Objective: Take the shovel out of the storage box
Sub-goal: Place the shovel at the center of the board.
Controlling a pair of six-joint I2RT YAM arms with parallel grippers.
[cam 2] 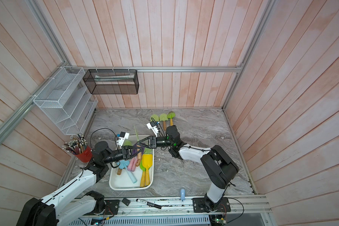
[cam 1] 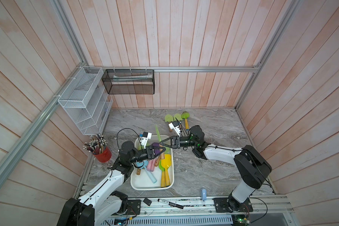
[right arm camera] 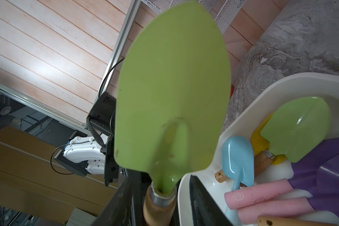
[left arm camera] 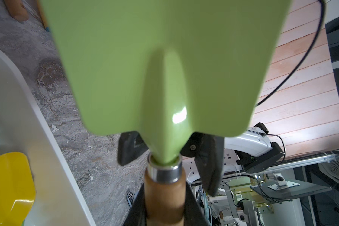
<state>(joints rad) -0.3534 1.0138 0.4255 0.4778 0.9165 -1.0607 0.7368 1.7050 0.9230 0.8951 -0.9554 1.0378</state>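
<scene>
Green shovel (cam 1: 157,133) gripped, left pincer (cam 1: 162,151) horizontal

Boxed in on three sides by pale, pink-washed plank walls (cam 1: 164,39), framed along corners and mid-height by aluminium rails (cam 1: 204,68). Floored with a grey marbled tabletop (cam 1: 213,176). Hung on the left wall with a tiered white wire rack (cam 1: 82,101); on the back rail, just beside it, with a black mesh basket (cam 1: 128,84). Furnished near the left wall with a red cup (cam 1: 104,155), upright on the tabletop, crammed with pencils (cam 1: 95,143). Edged at the front by a slotted aluminium base rail (cam 1: 196,204) bearing a black marker (cam 1: 170,203). Lit softly and evenly.
</scene>
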